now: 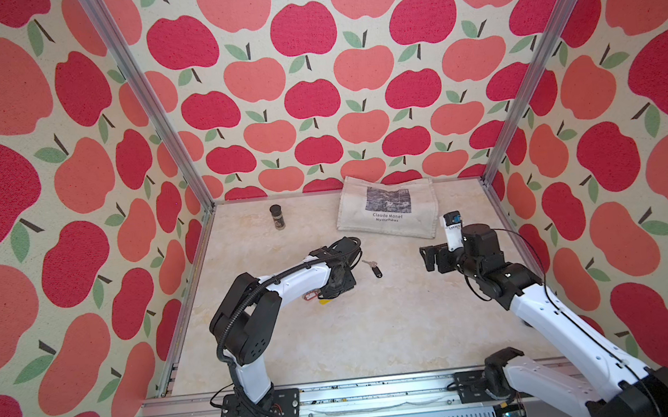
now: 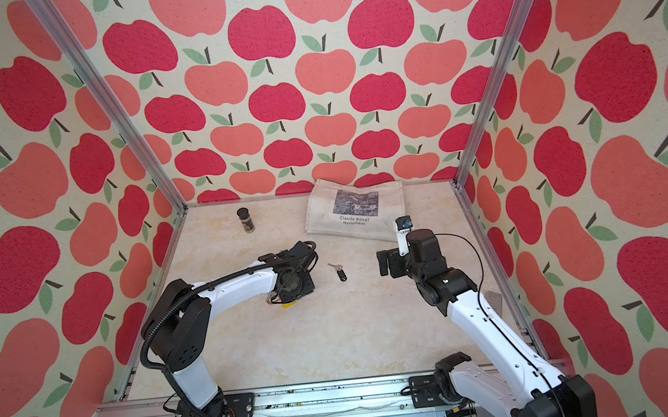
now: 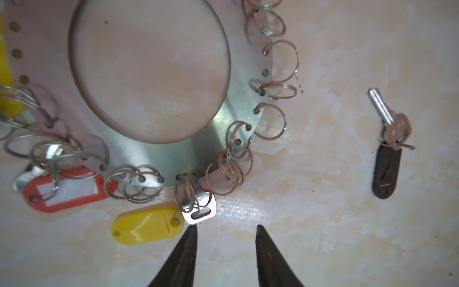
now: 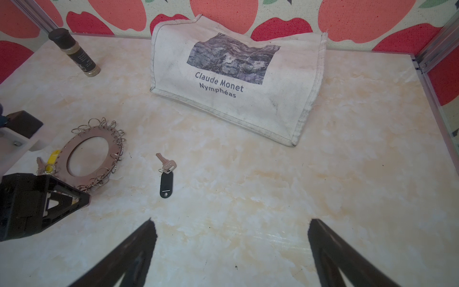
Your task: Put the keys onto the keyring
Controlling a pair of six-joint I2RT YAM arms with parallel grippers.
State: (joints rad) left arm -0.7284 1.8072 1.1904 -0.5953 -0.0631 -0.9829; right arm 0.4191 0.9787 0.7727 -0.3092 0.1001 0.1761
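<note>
We note the left gripper (image 3: 226, 227) part-spread and empty at the rim of the keyring (image 3: 173, 154) (one disc, many small rings). One set of keys (image 3: 387, 171) lies on the table (image 1: 337, 343) just right of it, long axis front-to-back, blade rearward. The right gripper (image 4: 231, 221) gapes wide, empty; we judge the left one nearer.

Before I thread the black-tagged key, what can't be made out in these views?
- keyring: in both top views nearly all hidden under the left arm; in the left wrist view cut off by two edges, part blurred.
- Its near rim: right wrist view, behind the left gripper.
- keys: whether the small ring is open, too small everywhere.
</note>
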